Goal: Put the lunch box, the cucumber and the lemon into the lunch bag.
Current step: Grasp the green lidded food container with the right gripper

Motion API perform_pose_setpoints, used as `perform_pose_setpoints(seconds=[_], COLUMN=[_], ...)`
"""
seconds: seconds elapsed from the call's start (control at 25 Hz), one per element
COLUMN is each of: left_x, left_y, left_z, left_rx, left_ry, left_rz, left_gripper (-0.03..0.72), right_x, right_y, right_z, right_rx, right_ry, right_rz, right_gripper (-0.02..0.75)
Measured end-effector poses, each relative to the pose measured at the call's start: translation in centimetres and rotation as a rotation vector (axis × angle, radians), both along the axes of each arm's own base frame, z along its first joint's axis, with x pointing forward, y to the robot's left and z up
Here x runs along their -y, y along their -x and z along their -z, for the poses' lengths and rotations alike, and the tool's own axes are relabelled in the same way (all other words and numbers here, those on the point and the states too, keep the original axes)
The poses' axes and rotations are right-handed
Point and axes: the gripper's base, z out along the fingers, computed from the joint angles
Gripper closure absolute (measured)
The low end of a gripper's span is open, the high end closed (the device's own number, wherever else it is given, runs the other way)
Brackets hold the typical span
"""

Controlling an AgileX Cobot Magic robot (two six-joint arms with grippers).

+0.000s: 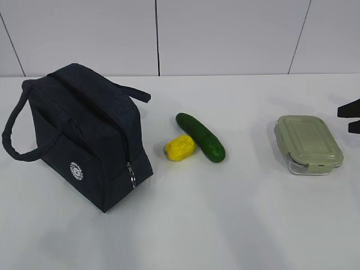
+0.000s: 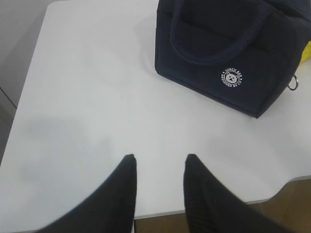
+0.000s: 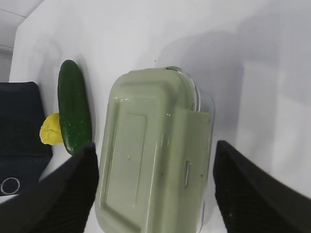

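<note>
- We're holding the right gripper above and to the right of the lunch box [image 3: 150,155], jaws wide, gripping nothing.
- We're hovering the left gripper [image 2: 159,167] part-open, empty, near the lunch bag [image 2: 228,48].

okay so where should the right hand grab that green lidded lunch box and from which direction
Probably from above, across the lunch box's short width, fingers on its two long glass sides below the lid. It lies flat on the table with open space around it, and the right hand, open, is still off to its right.

White table [image 1: 236,225]: navy lunch bag [image 1: 84,140] left; lemon [image 1: 179,148] touching cucumber [image 1: 200,136] centre; green-lidded lunch box [image 1: 308,144] right.
</note>
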Motion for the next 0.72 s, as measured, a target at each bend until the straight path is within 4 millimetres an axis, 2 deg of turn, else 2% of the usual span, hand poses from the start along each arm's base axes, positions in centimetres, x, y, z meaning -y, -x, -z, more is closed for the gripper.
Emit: perform_pose_setpoints(seconds=[0.52, 0.72], left_x=[0.0, 0.0], left_y=[0.0, 0.0], left_z=[0.0, 0.0], left_rx=[0.0, 0.0], left_ry=[0.0, 0.0], left_rz=[0.0, 0.0], left_gripper=[0.452, 0.452], right_x=[0.01, -0.55], right_y=[-0.06, -0.27], right_z=[0.05, 0.13], right_rx=[0.012, 0.013], right_ry=[0.002, 0.003], right_rz=[-0.002, -0.018], right_gripper=[0.179, 0.179])
